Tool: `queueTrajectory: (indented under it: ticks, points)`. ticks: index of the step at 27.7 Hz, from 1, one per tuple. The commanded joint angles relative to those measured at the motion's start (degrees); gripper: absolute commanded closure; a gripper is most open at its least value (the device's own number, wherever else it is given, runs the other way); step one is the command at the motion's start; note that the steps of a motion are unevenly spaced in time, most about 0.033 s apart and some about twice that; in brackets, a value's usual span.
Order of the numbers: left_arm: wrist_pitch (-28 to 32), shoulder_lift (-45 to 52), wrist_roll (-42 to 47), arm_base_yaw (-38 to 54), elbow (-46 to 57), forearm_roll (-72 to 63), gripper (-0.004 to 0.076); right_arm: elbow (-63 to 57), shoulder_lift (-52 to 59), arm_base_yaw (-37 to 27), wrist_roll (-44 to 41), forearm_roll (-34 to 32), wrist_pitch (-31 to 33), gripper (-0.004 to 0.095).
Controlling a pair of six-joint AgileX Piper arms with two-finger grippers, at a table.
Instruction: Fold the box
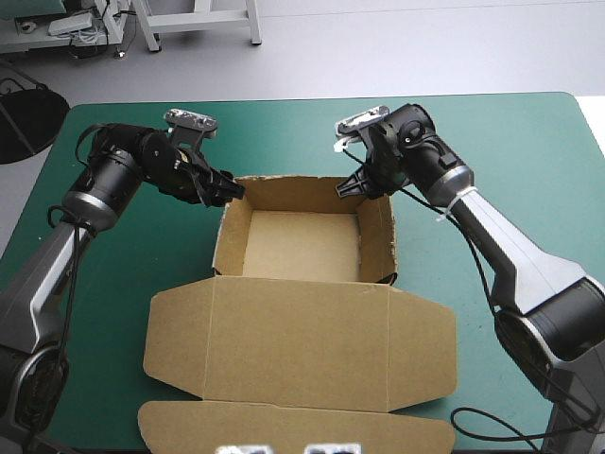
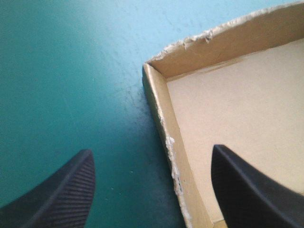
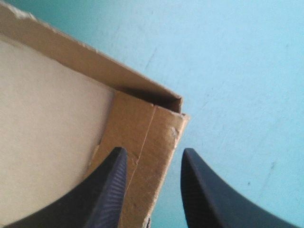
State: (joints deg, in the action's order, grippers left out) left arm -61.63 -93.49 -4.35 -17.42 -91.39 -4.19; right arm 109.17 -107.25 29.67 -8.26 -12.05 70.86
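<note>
- Box (image 1: 302, 246) corners are where both claws sit: the left gripper (image 1: 233, 189) is at the far-left corner and the right gripper (image 1: 352, 186) at the far-right one.
- Left gripper: fingers wide apart, gripping nothing. They straddle the left wall (image 2: 164, 118), one finger over the teal-green cover (image 2: 71, 71) and the other over the tray floor (image 2: 237, 104).
- Right gripper: fingers also apart, though less widely, with the right wall (image 3: 154, 135) between them just short of the corner. Whether either pad touches the board I cannot tell.
- Outward: the far wall (image 1: 293, 182) runs left to right between the two claws, so each arm is nearest its own end of it.
- The tray stands at the table's middle with its left, far and right walls raised. Its lid (image 1: 302, 331) lies flat toward the near edge, with the tuck flap (image 1: 284, 426) at the near edge itself.
- Judgement: the side walls run near to far, in line with each claw's gap, so pinching them needs only a short drop, not a reach.
</note>
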Motion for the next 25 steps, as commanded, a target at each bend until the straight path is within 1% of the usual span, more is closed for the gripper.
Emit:
queueTrajectory:
  ticks: [1,3,5,6,9,11,13,19,20,23,24,25]
  points:
    - [-3.7,2.5,0.7,-0.3,-7.4,0.6,0.0256,5.6,5.6,-0.1,0.5,-1.7,0.7,0.0553]
    - [-7.0,2.5,0.7,-0.3,-10.4,1.4,0.0310,7.2,7.0,-0.1,0.8,-2.5,0.7,0.0553]
    - [-11.3,2.5,0.7,-0.3,-13.4,3.9,0.0388,7.9,9.0,-0.1,0.7,-3.2,0.7,0.0553]
    - [-12.4,2.5,1.0,-0.3,-14.5,5.0,0.0430,8.0,9.8,-0.1,0.4,-3.4,0.7,0.0553]
    - [-12.2,4.8,2.0,-0.3,-15.0,6.6,0.0602,8.0,13.0,-0.7,-2.4,-4.3,0.7,0.0553]
    - [-12.2,7.1,2.0,-0.3,-14.8,6.6,0.0731,8.0,14.6,-1.4,-2.6,-4.3,0.7,0.0553]
    - [-12.2,9.9,2.0,-0.3,-14.8,6.5,0.0733,8.0,15.6,-2.4,-3.3,-3.6,0.7,0.0553]
    - [-12.2,18.9,2.0,-0.3,-14.5,6.5,0.0733,6.6,15.7,-7.9,-4.0,6.7,0.7,0.0553]
    - [-12.2,22.3,2.0,-0.3,-12.6,7.0,0.0733,4.6,15.2,-9.7,-3.7,10.0,0.7,0.0553]
    - [-11.9,27.7,2.0,-0.3,-7.0,8.6,0.0733,0.9,14.2,-11.1,-2.2,14.9,0.7,0.0553]
    - [-11.5,29.1,2.0,-0.3,-4.3,8.8,0.0733,-0.1,13.8,-11.5,-2.0,16.2,0.7,0.0553]
    - [-9.5,33.0,2.0,-0.3,1.2,9.2,0.0733,-2.7,12.7,-11.6,-1.6,17.9,0.7,0.0553]
